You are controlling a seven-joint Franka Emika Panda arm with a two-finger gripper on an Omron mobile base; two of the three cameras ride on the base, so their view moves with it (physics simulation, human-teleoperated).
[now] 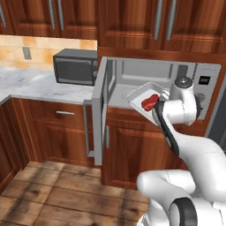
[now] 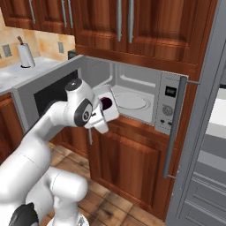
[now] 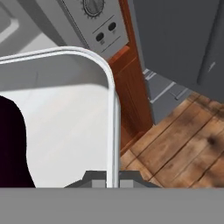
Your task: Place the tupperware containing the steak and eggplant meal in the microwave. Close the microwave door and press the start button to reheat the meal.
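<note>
Three steps make up this job, and by my reading I'm partway through the first. The microwave (image 1: 154, 84) stands open, its door (image 1: 100, 110) swung out to the left, and I have the tupperware (image 1: 142, 93) carried up to the mouth of the cavity, near the front lip and not yet set down on the floor inside. In the hand view the gripper (image 3: 113, 183) is nipped on the tupperware's rim, one fingertip either side of the raised edge, nearly pressed together with just the thin wall between.

The steak (image 1: 149, 102) lies red in the tray in the left base view. The eggplant (image 2: 106, 103) shows as a dark purple shape in the right base view, and as a near-black mass at the left edge of the hand view.

Left to do, as I judge it: push the tray fully in and let go, swing the door closed, then press start on the control panel (image 2: 168, 106).

Hard to make out: the arm covers much of the tray in both base views, so I can't tell whether its far edge is touching the cavity floor. Which panel button is start I can't tell; the hand view shows the dial (image 3: 93, 6) and two small buttons beneath it, unlabelled at this size.
</note>
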